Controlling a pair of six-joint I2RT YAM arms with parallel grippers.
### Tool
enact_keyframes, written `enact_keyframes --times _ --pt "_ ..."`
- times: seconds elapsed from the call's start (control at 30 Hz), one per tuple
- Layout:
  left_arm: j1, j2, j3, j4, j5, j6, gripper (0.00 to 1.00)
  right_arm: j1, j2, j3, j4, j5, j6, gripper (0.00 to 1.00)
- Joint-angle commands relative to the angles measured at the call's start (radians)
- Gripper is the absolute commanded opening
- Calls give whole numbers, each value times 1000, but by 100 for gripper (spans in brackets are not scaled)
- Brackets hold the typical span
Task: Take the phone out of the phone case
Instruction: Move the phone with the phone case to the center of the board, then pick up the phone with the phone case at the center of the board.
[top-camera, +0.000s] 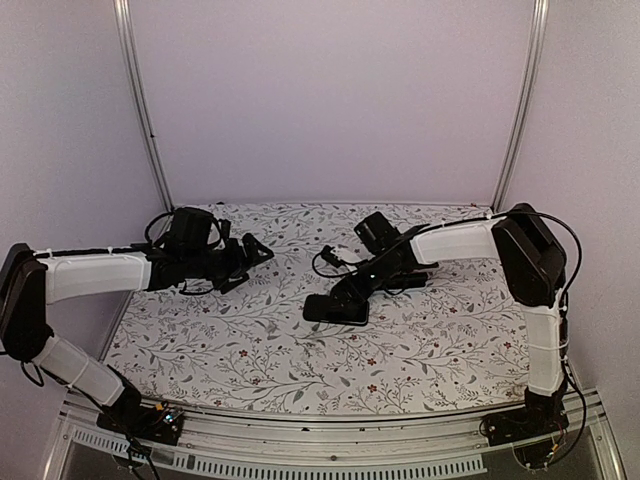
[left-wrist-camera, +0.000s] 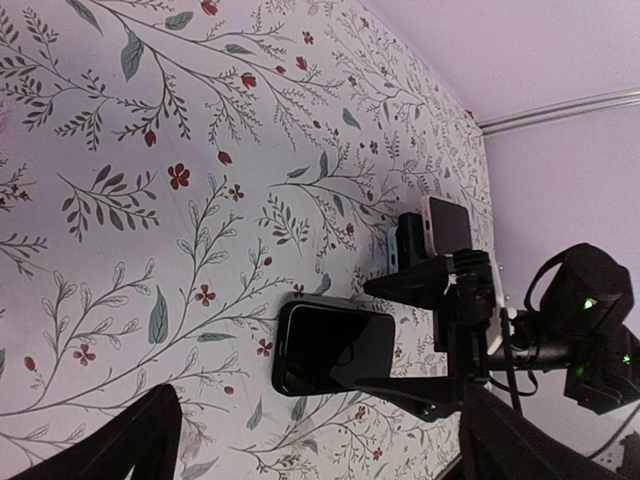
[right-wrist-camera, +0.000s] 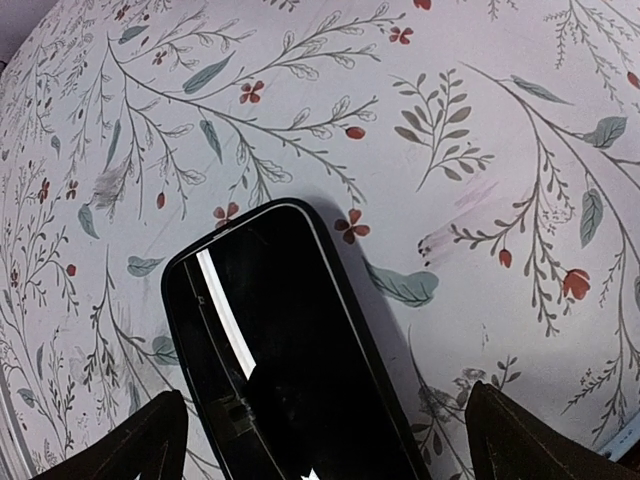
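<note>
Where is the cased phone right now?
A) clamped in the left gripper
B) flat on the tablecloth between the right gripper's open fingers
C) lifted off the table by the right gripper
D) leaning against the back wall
B: the phone lies flat on the tablecloth with the right gripper open astride it, while the left gripper hangs open off to the side.

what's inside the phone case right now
The phone lies inside the phone case, dark screen up, filling it; only the case's thin rim shows around the glass. The phone's back and the case's inner floor are covered, so they cannot be seen.
</note>
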Motion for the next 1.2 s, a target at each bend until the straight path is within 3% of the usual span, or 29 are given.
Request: enact_keyframes --times 0.0,0.33,0.77,1.17 --pt "6 -16 -12 26 23 -8 98 6 4 -48 -30 -63 23 99" --pt "6 4 -25 64 56 -31 98 127 -125 -205 -9 54 121 99" --pt "-3 55 -56 162 115 -80 98 184 -133 -185 -58 254 264 99" --pt "-44 131 -65 223 132 -141 98 277 -78 -139 -137 391 254 99"
